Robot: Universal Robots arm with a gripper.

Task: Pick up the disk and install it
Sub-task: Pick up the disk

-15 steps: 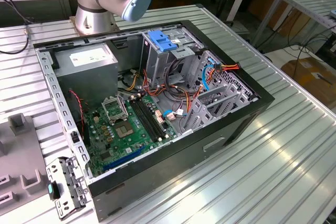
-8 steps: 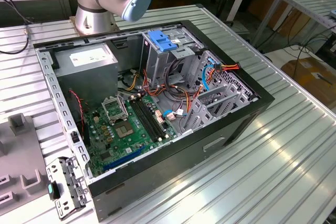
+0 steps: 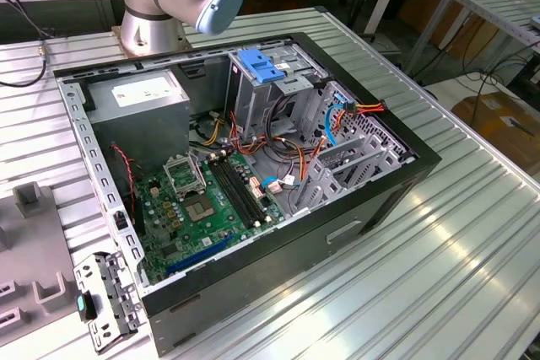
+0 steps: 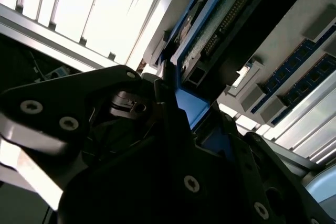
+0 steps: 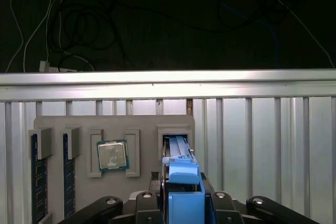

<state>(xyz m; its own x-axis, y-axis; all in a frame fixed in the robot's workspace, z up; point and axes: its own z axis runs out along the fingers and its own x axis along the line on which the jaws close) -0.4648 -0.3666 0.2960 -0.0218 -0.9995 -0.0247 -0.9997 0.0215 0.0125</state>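
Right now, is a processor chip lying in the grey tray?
Yes, the first wrist view shows the processor chip in a pocket of the grey tray.

End effector [image 5: 185,203] clamps the disk [image 5: 181,161] edgewise.

Exterior view: even overhead light. The ribbed table [image 3: 439,242] shows bright streaks of glare; the computer case [image 3: 278,271] interior lies in soft shadow. Second wrist view: the table slats are burnt out to white and the foreground is nearly black. First wrist view: the background is dark and the disk [image 5: 185,187] is evenly lit.
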